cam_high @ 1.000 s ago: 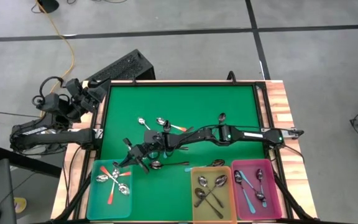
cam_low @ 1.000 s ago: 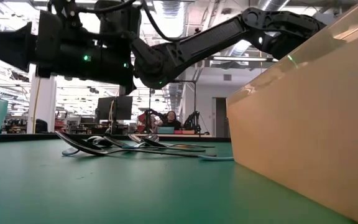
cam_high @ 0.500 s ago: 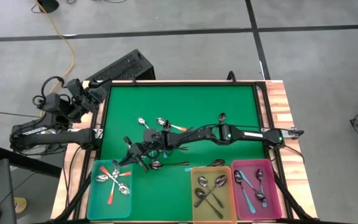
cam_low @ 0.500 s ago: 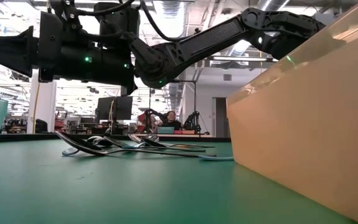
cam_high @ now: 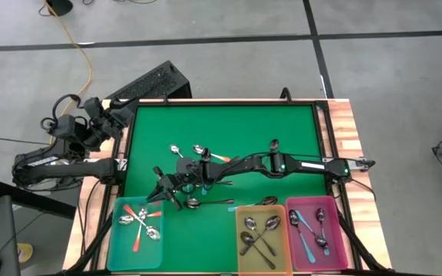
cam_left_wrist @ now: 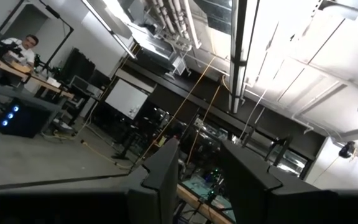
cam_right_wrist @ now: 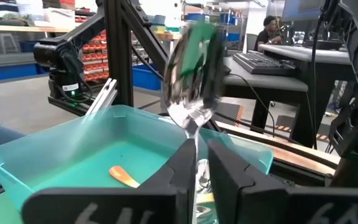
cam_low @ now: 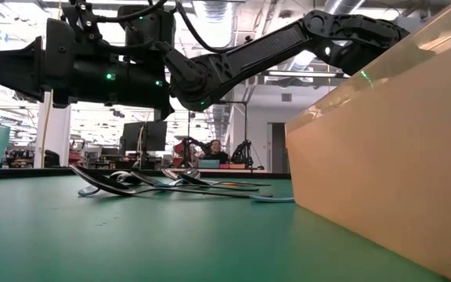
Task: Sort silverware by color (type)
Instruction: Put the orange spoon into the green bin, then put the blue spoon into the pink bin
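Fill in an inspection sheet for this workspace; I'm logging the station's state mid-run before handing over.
Surface: green mat on a wood-edged table, mostly bare.
Job's things: loose spoons near mat centre; orange-handled spoons in the teal bin, plain metal ones in the yellow bin, blue-handled ones in the pink bin.
Clutter: nothing seen on the mat.
Grippers: right gripper at the teal bin's edge, a spoon upright between its fingers; left gripper parked off the table's left side.
Cables: orange cord on the floor.
Surroundings: keyboard behind the table; a person seated far off.
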Robot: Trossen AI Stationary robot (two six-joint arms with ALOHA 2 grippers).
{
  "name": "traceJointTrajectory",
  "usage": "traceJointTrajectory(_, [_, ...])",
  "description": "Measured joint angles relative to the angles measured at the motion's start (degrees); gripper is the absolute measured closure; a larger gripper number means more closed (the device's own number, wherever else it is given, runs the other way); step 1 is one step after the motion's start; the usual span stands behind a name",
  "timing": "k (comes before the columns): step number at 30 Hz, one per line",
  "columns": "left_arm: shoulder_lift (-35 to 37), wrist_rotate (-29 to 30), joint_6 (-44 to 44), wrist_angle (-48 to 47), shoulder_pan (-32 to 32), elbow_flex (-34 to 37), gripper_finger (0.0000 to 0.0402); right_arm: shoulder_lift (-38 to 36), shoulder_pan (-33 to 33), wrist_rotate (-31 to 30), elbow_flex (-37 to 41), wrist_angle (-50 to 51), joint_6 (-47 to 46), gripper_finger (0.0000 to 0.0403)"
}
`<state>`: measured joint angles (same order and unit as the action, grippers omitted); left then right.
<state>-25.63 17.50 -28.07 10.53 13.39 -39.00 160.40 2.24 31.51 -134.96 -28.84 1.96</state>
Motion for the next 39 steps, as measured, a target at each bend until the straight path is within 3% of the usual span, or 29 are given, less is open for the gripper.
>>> traceJointTrajectory(23, [0.3,0.1,0.6,-2.0,0.0,0.0,0.0296,-1.8,-0.7,-3.3,-0.1,0.7,5.4,0.0326])
traceJointTrajectory(30, [0.3,-2.3,1.3,-4.1,0.0,0.0,0.0296,-2.1,-1.0,-10.3,-0.1,1.7,6.0,0.0326])
traceJointTrajectory(35, [0.5,-2.3,0.6,-4.3,0.0,0.0,0.0296,-2.4,-0.9,-10.8,-0.1,2.2,6.0,0.0326])
traceJointTrajectory(37, [1.2,-2.3,1.5,-3.3,0.0,0.0,0.0296,-3.8,-1.3,-10.7,0.0,8.1,6.1,0.0326])
traceJointTrajectory(39, [2.4,-2.2,3.2,-2.9,0.0,0.0,0.0296,-6.9,-2.1,-10.7,0.0,20.6,9.1,0.0326])
